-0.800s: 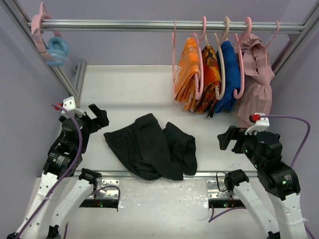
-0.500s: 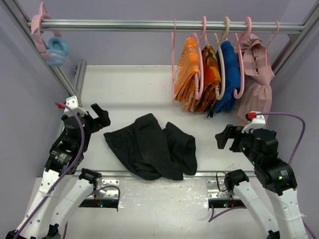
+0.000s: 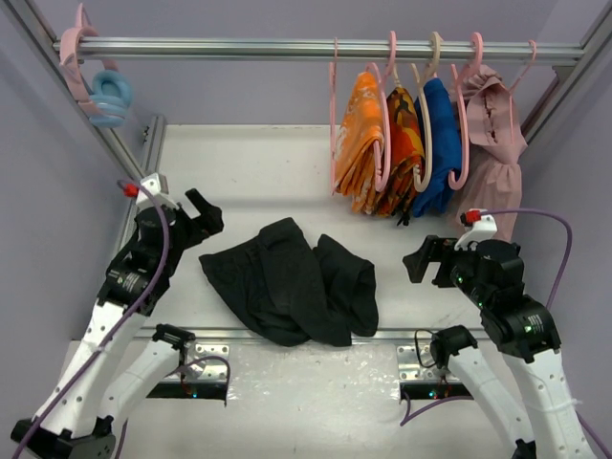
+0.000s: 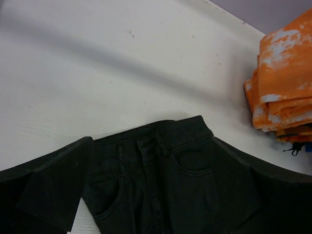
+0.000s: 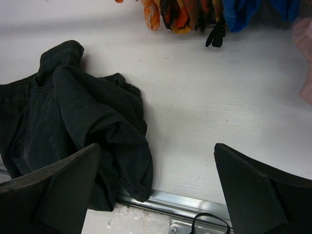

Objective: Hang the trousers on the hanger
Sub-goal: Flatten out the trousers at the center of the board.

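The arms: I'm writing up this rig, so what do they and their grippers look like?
The left arm and right arm have white lower links and black upper joints. A purple cable loops along each, ending at a white mount with a red cap. The left gripper and right gripper are black, with broad, flat, wedge-like fingers.

no readable text, labels, brand marks or numbers on anything in view
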Tool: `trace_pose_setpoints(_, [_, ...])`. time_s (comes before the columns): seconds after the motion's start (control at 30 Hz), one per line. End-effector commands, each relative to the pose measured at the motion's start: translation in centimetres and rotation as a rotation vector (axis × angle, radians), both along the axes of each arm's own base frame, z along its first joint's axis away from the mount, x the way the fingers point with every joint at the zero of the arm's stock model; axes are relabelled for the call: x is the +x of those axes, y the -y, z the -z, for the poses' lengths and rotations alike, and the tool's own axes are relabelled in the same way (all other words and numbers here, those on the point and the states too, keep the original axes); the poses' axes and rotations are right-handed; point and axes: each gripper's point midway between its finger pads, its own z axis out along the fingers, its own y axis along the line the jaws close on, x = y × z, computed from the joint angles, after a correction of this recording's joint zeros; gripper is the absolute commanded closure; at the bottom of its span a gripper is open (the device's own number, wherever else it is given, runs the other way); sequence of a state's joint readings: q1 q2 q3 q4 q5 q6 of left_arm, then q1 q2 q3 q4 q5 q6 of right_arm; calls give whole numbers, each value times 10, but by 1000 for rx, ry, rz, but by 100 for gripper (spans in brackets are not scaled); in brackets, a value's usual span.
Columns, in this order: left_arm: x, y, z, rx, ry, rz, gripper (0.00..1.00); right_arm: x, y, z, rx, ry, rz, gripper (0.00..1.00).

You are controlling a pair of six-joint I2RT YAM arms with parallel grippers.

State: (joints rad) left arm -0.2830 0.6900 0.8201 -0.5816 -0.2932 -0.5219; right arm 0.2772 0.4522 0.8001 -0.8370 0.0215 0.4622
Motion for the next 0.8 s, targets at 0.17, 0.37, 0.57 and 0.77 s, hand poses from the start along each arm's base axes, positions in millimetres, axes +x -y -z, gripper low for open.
trace_pose_setpoints(0.17, [67,149,80,-28,-270,177,0,8,-20,6,51,-18,-78,1])
trace_pose_setpoints(0.37, [79,202,127,163,-370,199,0,4,-26,18,61,-45,-116,1])
trace_pose_setpoints(0.57, [81,213,154,358,-450,147,3,4,-30,20,75,-38,-136,1])
trace_pose_setpoints(0.77, [72,196,163,421,-470,97,53,5,-31,18,78,-25,-141,1])
